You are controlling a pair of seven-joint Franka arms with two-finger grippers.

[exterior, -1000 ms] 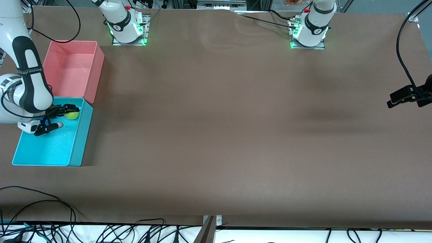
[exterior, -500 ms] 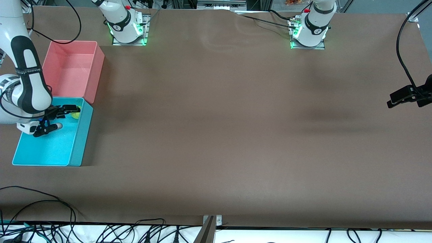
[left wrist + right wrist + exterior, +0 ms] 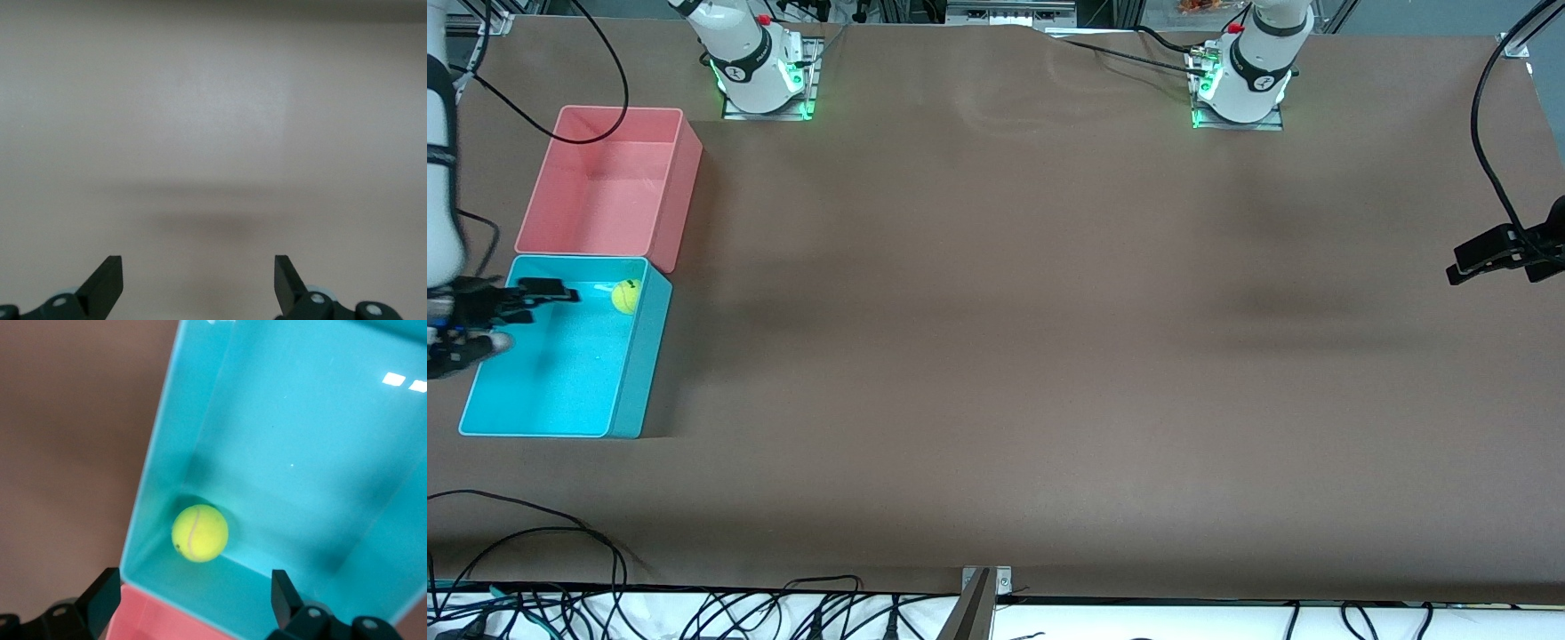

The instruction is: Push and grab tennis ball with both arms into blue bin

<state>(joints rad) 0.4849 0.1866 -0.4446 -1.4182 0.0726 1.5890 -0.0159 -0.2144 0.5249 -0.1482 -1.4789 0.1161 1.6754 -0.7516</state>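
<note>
The tennis ball (image 3: 624, 296) lies inside the blue bin (image 3: 560, 391), in the corner next to the pink bin. It also shows in the right wrist view (image 3: 199, 533), against the blue bin's wall (image 3: 160, 473). My right gripper (image 3: 509, 318) is open and empty over the blue bin's edge at the right arm's end of the table, apart from the ball; its jaws (image 3: 193, 603) stand wide. My left gripper (image 3: 1463, 265) hangs open and empty over the left arm's end of the table, waiting; the left wrist view (image 3: 198, 283) shows only bare table.
A pink bin (image 3: 667, 178) stands touching the blue bin, farther from the front camera; its rim shows in the right wrist view (image 3: 160, 620). Cables run along the table's front edge (image 3: 694, 613). The brown table (image 3: 1005, 311) spreads between the arms.
My right gripper has let go of the ball and pulled back toward the right arm's end of the table. The ball now rests in the blue bin. The left arm has not moved.
</note>
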